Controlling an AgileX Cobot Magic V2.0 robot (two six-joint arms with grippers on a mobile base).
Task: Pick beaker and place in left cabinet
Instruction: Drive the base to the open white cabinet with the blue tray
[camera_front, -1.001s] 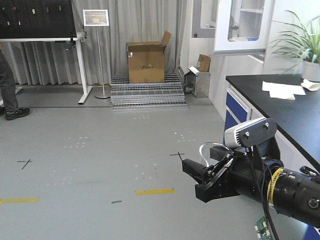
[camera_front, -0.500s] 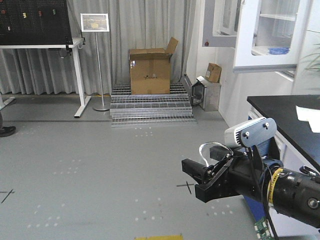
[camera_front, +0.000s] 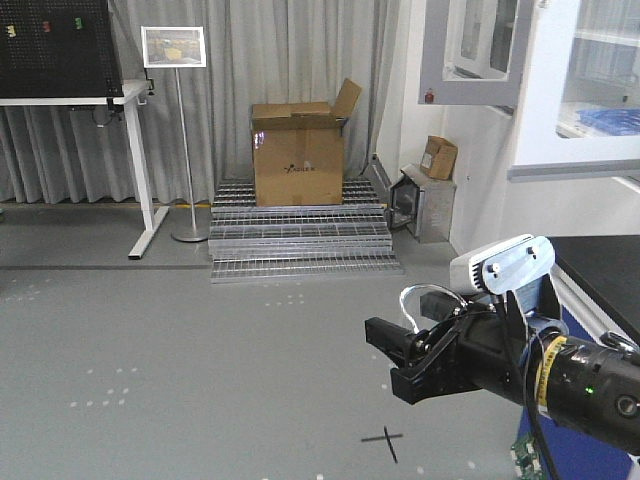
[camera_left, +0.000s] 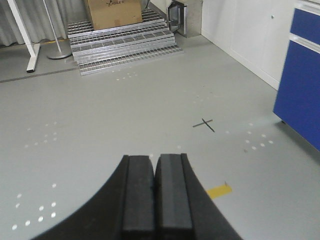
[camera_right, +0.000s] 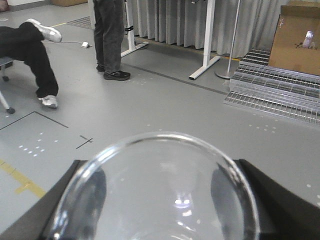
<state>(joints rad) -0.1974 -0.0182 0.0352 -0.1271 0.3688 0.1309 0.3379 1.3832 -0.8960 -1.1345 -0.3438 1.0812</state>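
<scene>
L fingers (camera_left: 138, 195) pressed together w/ nothing between, above grey floor (camera_left: 125, 110), R fingers (camera_right: 287, 205) flank the beaker (camera_right: 160, 195), seemingly clamped on it, glass rim fills R wrist view

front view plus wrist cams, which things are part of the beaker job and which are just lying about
Job: beaker, held in right gripper; left cabinet in view.
Lying about: cardboard box, metal steps, sign stand, blue cupboard.
</scene>
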